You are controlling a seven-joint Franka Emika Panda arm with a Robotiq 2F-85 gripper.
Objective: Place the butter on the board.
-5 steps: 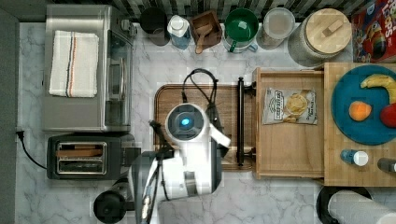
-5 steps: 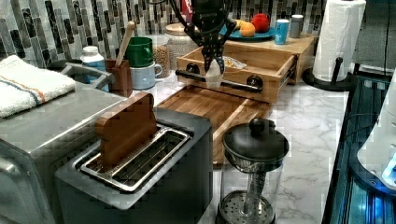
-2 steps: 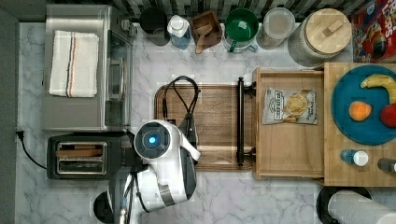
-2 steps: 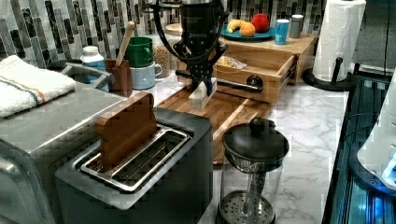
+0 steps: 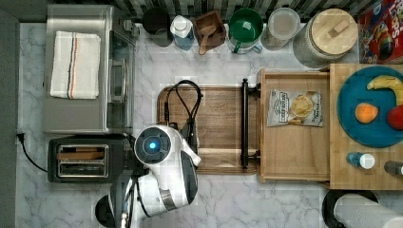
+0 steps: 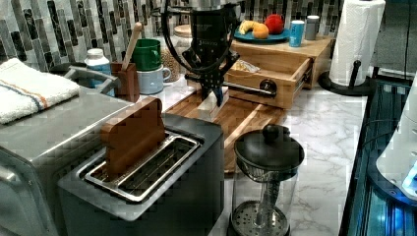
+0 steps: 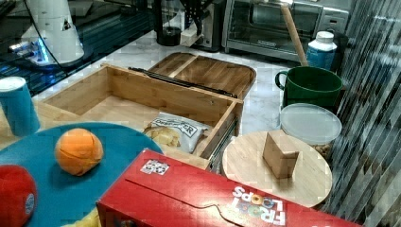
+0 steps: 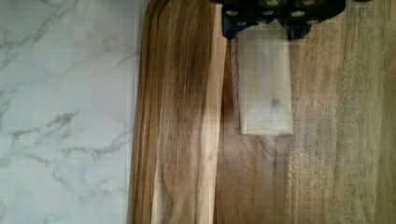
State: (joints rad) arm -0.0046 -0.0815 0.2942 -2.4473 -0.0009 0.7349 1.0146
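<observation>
We see end effector [image 6: 215, 96] pinching butter [image 6: 210, 104] by one end, stick hanging lengthwise below it. Board [image 8: 322, 158] directly beneath; butter over dark part beside pale grain stripe [image 8: 205, 140], its long axis along grain. We judge next move: straight descent, then release.

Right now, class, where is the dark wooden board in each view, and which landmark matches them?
Top view: board at centre, partly under the arm.
Left view: board mid-picture, beyond the toaster.
Right view: board upper centre, beyond the drawer.
Wrist view: board beneath the butter held in the tool.
Landmark: the drawer's black handle along one board edge in the top, left and right views.
</observation>
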